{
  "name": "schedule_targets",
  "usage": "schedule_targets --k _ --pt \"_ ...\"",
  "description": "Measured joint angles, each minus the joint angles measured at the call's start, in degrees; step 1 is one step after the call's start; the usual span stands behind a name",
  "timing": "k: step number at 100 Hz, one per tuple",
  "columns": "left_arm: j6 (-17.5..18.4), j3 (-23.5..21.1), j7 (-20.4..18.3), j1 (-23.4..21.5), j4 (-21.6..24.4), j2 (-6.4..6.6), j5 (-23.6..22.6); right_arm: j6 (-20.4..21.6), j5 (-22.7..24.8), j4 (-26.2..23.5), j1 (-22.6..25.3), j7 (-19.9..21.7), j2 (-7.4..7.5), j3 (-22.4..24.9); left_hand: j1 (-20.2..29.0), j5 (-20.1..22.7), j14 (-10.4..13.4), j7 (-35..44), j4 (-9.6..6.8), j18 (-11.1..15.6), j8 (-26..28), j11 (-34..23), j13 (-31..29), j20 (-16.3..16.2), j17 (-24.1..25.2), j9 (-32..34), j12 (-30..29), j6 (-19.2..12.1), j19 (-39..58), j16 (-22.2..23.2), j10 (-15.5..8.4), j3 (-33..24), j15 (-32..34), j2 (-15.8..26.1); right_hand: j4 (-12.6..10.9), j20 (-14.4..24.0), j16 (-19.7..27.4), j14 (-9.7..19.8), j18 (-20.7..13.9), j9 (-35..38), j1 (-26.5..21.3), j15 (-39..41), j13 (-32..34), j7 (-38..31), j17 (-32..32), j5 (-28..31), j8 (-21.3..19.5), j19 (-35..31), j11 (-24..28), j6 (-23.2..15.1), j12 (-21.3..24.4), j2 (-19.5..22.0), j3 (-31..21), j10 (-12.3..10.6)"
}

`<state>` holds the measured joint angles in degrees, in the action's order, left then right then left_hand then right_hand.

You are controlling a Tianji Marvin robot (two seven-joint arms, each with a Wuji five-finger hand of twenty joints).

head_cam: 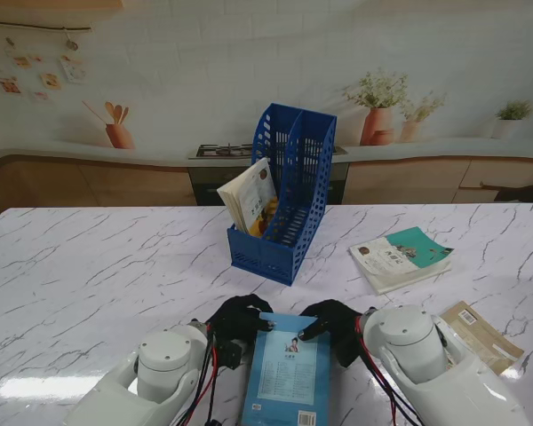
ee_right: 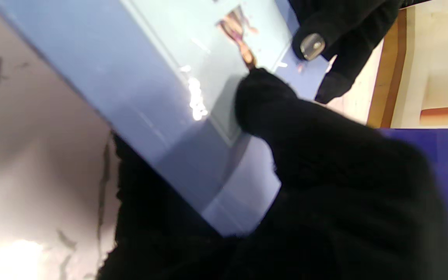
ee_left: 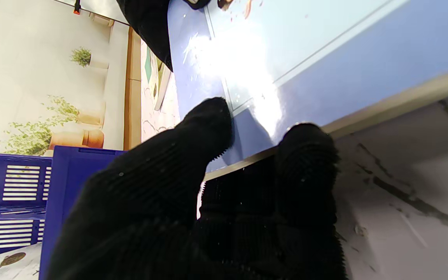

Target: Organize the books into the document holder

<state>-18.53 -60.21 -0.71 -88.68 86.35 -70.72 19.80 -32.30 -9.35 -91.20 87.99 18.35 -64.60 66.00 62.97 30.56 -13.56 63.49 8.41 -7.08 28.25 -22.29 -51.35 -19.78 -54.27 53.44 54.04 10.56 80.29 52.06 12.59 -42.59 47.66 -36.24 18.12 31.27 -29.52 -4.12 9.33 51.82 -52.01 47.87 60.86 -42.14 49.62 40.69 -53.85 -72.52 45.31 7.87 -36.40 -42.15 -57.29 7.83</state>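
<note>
Book in hand: a light blue book (head_cam: 287,373) lies between the two hands at the near edge of the worktop (head_cam: 89,275), its far end raised toward the document holder (head_cam: 284,200).
Left hand: the left hand (head_cam: 235,324) is opening at the book's far left corner; the left wrist view shows the thumb on the cover and fingers (ee_left: 305,155) at the page edge.
Right hand: the right hand (head_cam: 333,327) is closing on the far right corner, thumb on the cover and the other fingers under the book, as the right wrist view shows.
Document holder: blue, slotted, two compartments, standing upright mid-worktop; one book (head_cam: 250,195) already leans in its left compartment.
Other books: a teal-covered book (head_cam: 400,257) lies flat to the right of the holder, and a tan booklet (head_cam: 480,335) lies just beside the right arm.
How it will handle: probably a thin glossy paperback, light but floppy, with a slick cover that glares under the lamp, so a grip at one corner alone may let it sag or slip.
Where to hold: both long edges near the far end, thumbs on top and fingers beneath, keeping it flat until it is tipped upright.
Unclear: whether the near end rests on the worktop cannot be told from these views.
</note>
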Motion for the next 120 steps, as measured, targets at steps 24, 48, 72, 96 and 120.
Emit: schedule_targets --k 24,48,72,96,120 --pt "3.69 -1.42 -3.19 -1.86 2.16 0.87 -2.31 8.86 1.36 -0.39 2.51 -2.37 0.09 1.01 -2.84 -0.13 -5.95 -11.98 -1.56 -9.21 -3.83 -4.55 13.39 -12.22 24.57 -12.78 -19.79 0.16 -1.05 -7.36 1.14 2.56 -3.12 5.28 1.74 6.39 -6.92 0.00 1.44 1.60 0.77 3.90 0.00 0.00 1.13 1.67 -2.10 -6.10 3.26 0.09 -6.75 -0.48 -1.82 -1.20" --pt "7.68 -3.94 -8.69 -4.77 6.93 3.38 -7.93 13.84 4.38 -6.98 6.19 -4.18 0.45 3.12 -10.54 -1.98 -10.67 -32.99 -4.50 -14.24 -8.00 2.49 27.58 -13.56 47.27 -22.66 -31.47 0.95 -17.41 -20.70 0.59 8.49 -23.83 11.93 1.74 11.17 -10.68 0.00 2.76 1.08 1.60 5.83 -0.15 0.00 1.49 1.73 -6.25 -9.57 5.17 0.11 -12.50 -0.49 -2.55 -1.20" --pt "9.70 -7.87 -11.62 -6.41 11.99 5.65 -12.19 19.22 9.16 -11.39 7.16 -5.44 0.62 4.95 -11.46 -3.28 -11.08 -38.92 -4.51 -14.43 -9.85 6.28 32.04 -7.79 53.51 -25.68 -33.17 -0.26 -27.47 -24.64 -0.42 12.69 -31.00 11.97 1.74 13.86 -11.46 0.00 3.67 1.04 2.00 7.88 -0.36 0.00 1.49 1.75 -6.97 -13.20 6.12 0.11 -13.85 -0.34 -2.55 -1.20" --pt "9.91 -10.40 -11.52 -6.89 16.85 6.64 -20.32 22.32 12.62 -13.01 6.33 -7.31 0.66 6.84 -12.09 -3.21 -11.01 -40.10 -4.51 -14.85 -9.88 8.06 34.01 -4.93 56.59 -27.09 -33.98 0.71 -32.99 -25.86 -0.42 15.31 -33.72 11.98 1.74 14.99 -11.55 0.00 3.72 1.04 2.20 8.63 -0.36 0.00 1.97 1.78 -7.05 -14.33 6.77 0.11 -13.97 -0.34 -2.55 -1.20" --pt "9.00 -11.00 -9.94 -6.05 21.49 7.28 -28.72 26.13 17.64 -14.02 5.30 -6.27 1.28 8.02 -12.78 -3.14 -10.91 -41.24 -4.52 -14.85 -9.88 8.92 33.97 -4.32 57.33 -27.08 -34.15 0.64 -36.36 -26.63 -0.42 16.17 -35.63 11.98 1.74 16.39 -12.03 0.00 5.01 1.04 2.38 9.29 -0.36 0.00 1.97 2.31 -7.05 -14.98 7.27 0.11 -14.40 -0.34 -2.55 -1.20"
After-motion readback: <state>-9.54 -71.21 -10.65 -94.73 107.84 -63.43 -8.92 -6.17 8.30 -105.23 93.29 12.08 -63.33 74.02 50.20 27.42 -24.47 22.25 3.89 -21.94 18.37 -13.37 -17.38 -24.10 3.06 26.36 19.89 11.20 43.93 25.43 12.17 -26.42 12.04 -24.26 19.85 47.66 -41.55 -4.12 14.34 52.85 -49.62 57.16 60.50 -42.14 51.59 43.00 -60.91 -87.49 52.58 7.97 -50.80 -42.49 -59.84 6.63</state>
